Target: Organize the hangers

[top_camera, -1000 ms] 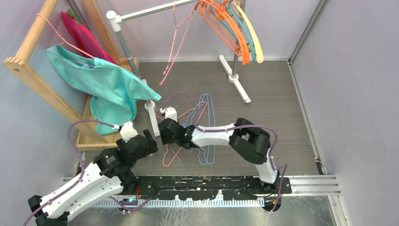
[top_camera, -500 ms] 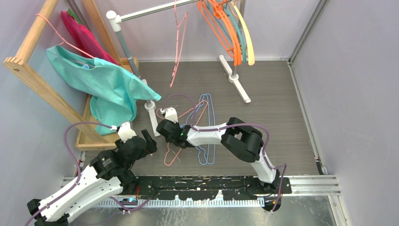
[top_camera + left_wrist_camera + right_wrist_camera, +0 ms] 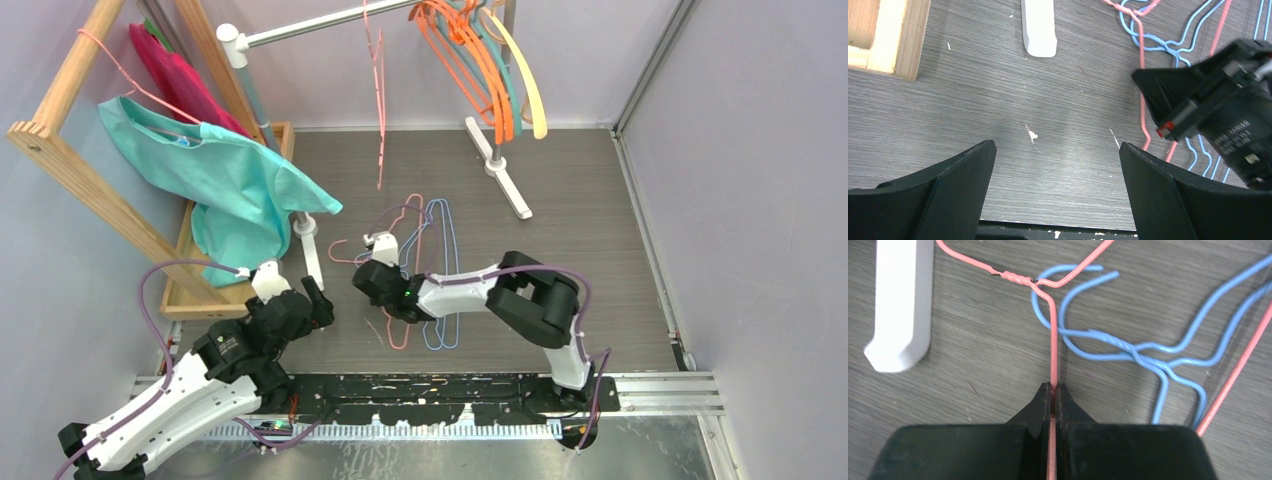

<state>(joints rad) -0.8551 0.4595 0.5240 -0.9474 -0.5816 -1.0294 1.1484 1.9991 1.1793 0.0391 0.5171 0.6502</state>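
Pink wire hanger (image 3: 1053, 340) on the table (image 3: 973, 390), its neck crossing light-blue hangers (image 3: 1108, 338), is pinched by the right gripper (image 3: 1053, 390); lifting slowly should free it untangled, while the left gripper (image 3: 1055, 150) hovers spread wide nearby.

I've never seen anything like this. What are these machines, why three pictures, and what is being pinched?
These are two robot arms, each ending in a two-finger gripper. The wide picture comes from a fixed camera above and behind them; the other two come from cameras on the wrists, each showing its own black fingers. On the grey wood-grain table lie thin light-blue wire hangers and a thin pink wire hanger, overlapping. The right gripper is shut on the pink one's wire; the left gripper is open and holds nothing. Thick orange, teal and cream plastic hangers hang on the silver metal rail at the back.
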